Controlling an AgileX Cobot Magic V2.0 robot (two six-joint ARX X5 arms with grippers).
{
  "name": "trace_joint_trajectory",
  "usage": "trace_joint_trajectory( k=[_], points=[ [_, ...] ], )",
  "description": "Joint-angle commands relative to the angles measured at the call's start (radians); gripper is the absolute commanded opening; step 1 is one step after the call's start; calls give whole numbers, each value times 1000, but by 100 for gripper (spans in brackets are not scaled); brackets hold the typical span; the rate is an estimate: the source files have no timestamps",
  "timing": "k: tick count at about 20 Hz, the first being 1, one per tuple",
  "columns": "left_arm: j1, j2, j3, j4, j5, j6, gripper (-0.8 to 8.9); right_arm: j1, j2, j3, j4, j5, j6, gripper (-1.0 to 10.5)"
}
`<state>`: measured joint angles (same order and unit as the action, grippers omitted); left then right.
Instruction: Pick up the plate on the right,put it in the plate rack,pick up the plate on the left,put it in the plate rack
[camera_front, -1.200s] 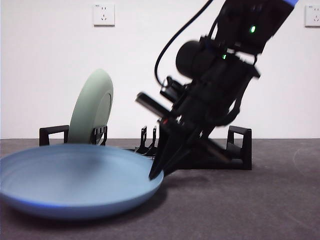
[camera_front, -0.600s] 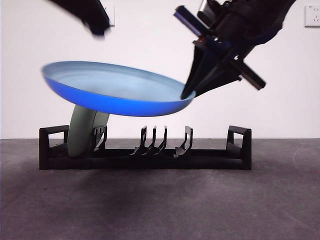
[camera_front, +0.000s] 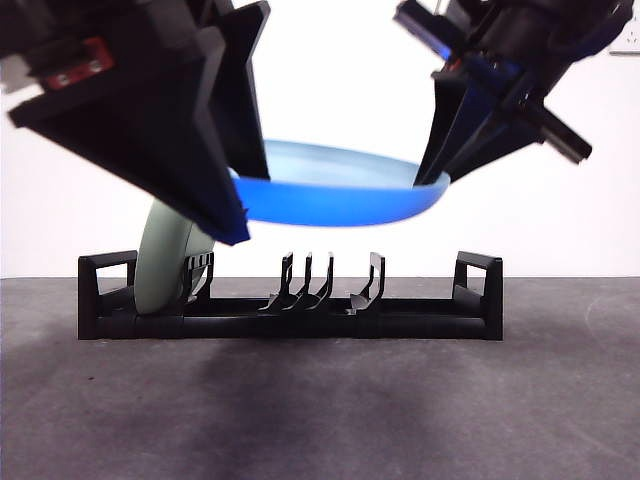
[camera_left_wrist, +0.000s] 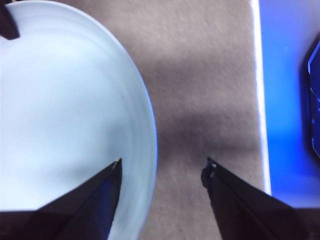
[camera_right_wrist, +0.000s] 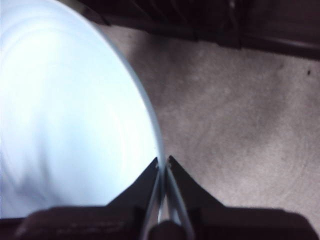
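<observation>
Front view: half a second ago the blue plate (camera_front: 335, 190) hung tilted, its low edge toward three o'clock, with only a dark gripper tip showing at the top left. Now the plate sits almost level above the plate rack (camera_front: 290, 305), its long axis running nine to three o'clock, and the left gripper (camera_front: 215, 170) has come in large and dark at ten o'clock, its jaws reaching down over the plate's nine o'clock edge. The right gripper (camera_front: 437, 172) at two o'clock still pinches the plate's three o'clock rim. The pale green plate (camera_front: 165, 265) stands on edge in the rack's nine o'clock end, partly hidden behind the left gripper. The rack lies lengthwise across the grey table (camera_front: 400, 410), unmoved. A corner of a wall socket (camera_front: 628, 42) shows at the right edge; no writing can be read on it.

Left wrist view: the left gripper (camera_left_wrist: 162, 167) has its jaws spread wide, grasping nothing; one jaw overlaps the blue plate (camera_left_wrist: 65, 115) rim, the other is over bare table (camera_left_wrist: 200, 75). A blue strip (camera_left_wrist: 285, 95) runs beside the table's edge.

Right wrist view: the right gripper (camera_right_wrist: 162, 162) has its jaws clenched on the rim of the blue plate (camera_right_wrist: 70, 115), the thin edge caught between them. The rack (camera_right_wrist: 210, 22) shows dark beyond.
</observation>
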<state>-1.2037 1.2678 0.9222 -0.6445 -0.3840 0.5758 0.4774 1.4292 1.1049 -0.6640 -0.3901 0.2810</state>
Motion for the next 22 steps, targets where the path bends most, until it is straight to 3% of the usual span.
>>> trace_joint_trajectory(
  k=[1,4,6,13,15,17,19,22],
  points=[
    [3,2,3,22,-2,5,128,0,-33,-2,-10,-4,-10,-12],
    [16,2,3,30,0,5,75,0,-80,-2,-37,-4,-10,-12],
    [19,2,3,30,0,5,-9,0,-109,-2,-52,-4,-10,-12],
    [19,2,3,49,0,-1,-8,-1,-194,-2,-68,0,-23,10],
    [17,2,3,61,0,-19,-9,-8,-227,-2,-66,7,-63,50],
    [17,2,3,94,27,-59,-9,-27,-268,-2,-63,75,-92,205],
    [20,2,3,146,57,-123,-9,-46,-317,-2,-60,188,-92,226],
    [36,2,3,258,86,-200,-9,-78,-397,-2,-39,281,-92,221]
  ],
)
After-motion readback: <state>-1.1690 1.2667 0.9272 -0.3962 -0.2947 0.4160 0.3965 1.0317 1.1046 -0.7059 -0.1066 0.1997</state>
